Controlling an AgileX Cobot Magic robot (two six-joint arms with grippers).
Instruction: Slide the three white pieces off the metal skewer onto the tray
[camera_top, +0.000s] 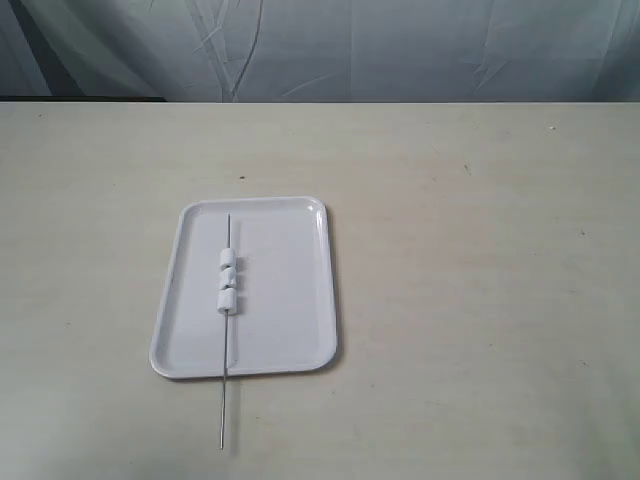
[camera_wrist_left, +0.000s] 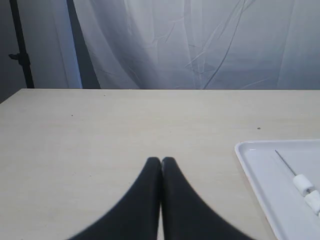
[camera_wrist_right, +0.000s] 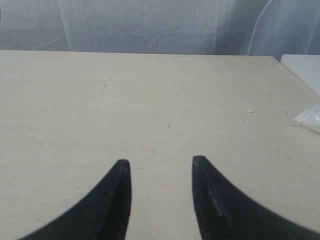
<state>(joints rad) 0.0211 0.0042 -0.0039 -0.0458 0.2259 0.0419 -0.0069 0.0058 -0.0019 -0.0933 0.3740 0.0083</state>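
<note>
Finding the skewer lying along the tray, three pieces mid-shaft and its bare end jutting beyond it, we judge it stiff and slick, the pieces soft, best gripped at that end; left gripper closed empty, right gripper parted.

The pale beige matte tabletop carries a flat white rectangular plastic tray with rounded corners, set left of centre. A thin grey metal skewer extends past the tray's near rim over the tabletop. A small crumpled clear scrap lies apart on the surface.
</note>
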